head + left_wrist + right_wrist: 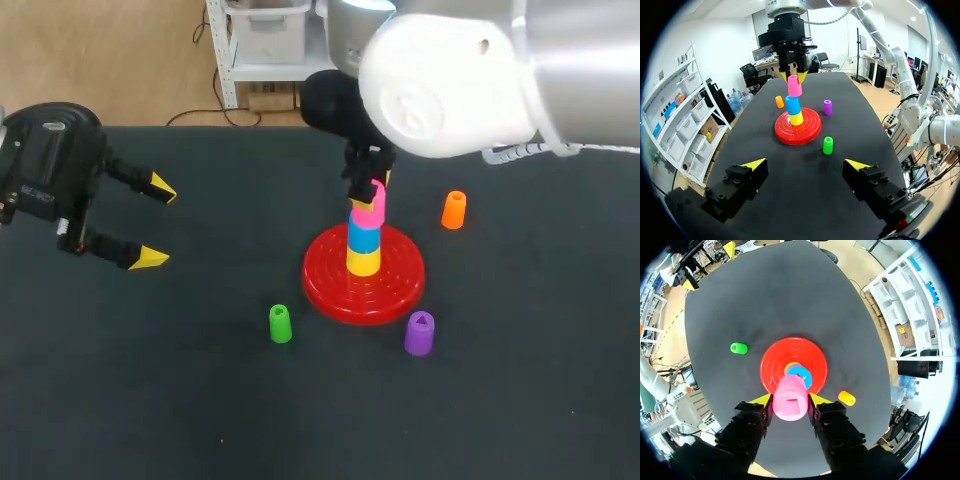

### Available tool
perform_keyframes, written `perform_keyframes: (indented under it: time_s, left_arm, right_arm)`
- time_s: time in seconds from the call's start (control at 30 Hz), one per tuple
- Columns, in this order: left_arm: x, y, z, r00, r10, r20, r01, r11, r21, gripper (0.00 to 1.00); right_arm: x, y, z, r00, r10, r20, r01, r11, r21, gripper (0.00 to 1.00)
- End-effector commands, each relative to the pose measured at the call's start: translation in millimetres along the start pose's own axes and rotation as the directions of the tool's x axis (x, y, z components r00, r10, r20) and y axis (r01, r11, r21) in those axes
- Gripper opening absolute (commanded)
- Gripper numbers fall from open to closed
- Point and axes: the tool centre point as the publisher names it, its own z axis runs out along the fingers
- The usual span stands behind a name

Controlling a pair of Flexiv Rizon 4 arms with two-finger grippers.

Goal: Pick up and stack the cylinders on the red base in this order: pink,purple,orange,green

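Right gripper (790, 401) is clamped on the pink cylinder (367, 208), one finger on each side. It holds pink right over the stack in the middle of the red base (335, 295). The stack is a yellow piece (363, 263) at the bottom with a blue piece (364, 236) on top of it. Pink's lower end is at blue's top, and I can't tell whether they touch. Pink looks slightly tilted in the head view.

Left gripper (806, 164) has its fingers spread wide with nothing between them. It hangs over the table (150, 400) on the left side, well apart from the base.

Loose cylinders, all upright on the table:
- orange (454, 210): off the base, on the right arm's side and toward the far edge
- purple (419, 333): just beside the base's near-right rim
- green (280, 323): near the base's near-left rim, between the base and the left gripper's side

In the right wrist view, green and orange sit on opposite sides of the base; purple doesn't show there.
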Motion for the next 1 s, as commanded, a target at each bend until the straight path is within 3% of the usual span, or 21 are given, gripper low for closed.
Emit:
perform_keyframes:
  time_s: [0.03, 1.0]
  left_arm:
    - [1.3, 1.0, 1, 1.0, 0.001, 0.002, -0.001, 1.0, 0.001, 1.0]
    - [1.3, 1.0, 1, 1.0, 0.001, 0.002, -0.001, 1.0, 0.001, 1.0]
  right_arm:
    - [-3, -2, 1, 1.0, 0.004, 0.001, -0.004, 1.0, -0.015, 0.0]
    - [-7, -10, 10, 1.0, -0.006, -0.023, 0.006, 1.0, -0.015, 0.0]
